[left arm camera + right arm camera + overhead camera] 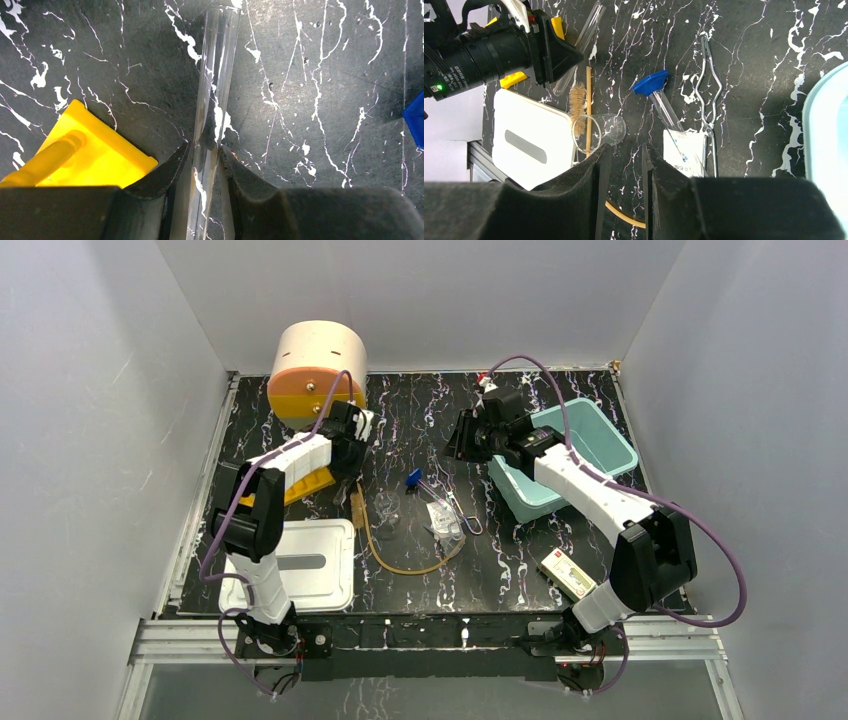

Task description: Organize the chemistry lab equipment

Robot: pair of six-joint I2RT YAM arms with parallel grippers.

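Note:
My left gripper (205, 150) is shut on a thin clear glass rod (212, 75), low over the black table, just right of the orange-yellow rack (90, 160). From above, the left gripper (352, 445) sits beside that rack (305, 485). My right gripper (623, 152) is slightly open and empty, raised above the middle (465, 435). Below it lie a small clear flask (599, 131), a blue-tipped piece (651, 82), a wire clamp (709, 90), a clear packet (684, 150), a small brush (579, 100) and an amber hose (400, 562).
A teal bin (570, 455) stands at the right rear. A white flat lid (300, 565) lies at the front left. A beige and orange cylinder (318, 365) stands at the back left. A small white box (567, 575) lies at the front right.

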